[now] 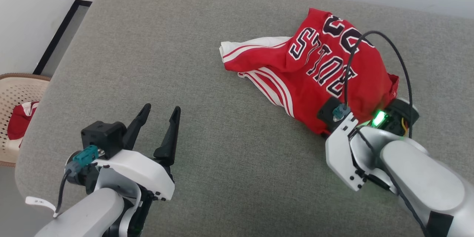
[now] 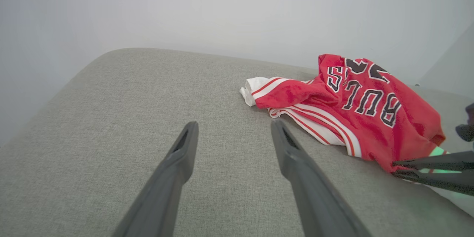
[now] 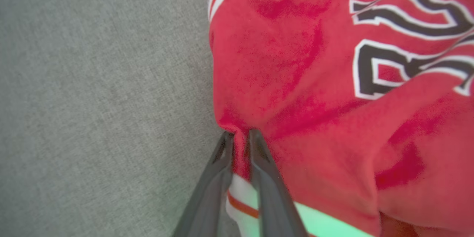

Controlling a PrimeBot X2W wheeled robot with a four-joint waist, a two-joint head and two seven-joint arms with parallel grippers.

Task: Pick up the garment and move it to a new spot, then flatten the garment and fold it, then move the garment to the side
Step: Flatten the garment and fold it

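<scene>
Red garment [image 3: 296, 81] lies pinched between fingers [image 3: 218, 168] of right gripper [image 3: 240, 135].

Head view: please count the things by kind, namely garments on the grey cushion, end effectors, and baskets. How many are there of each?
Garment on the grey cushion: 1
End effectors: 2 (left end effector, right end effector)
Basket: 1
Total: 4

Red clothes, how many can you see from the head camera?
2. The garment lies crumpled on the grey cushion. Another red-and-white cloth sits in the basket on the left; more may be hidden inside.
</scene>
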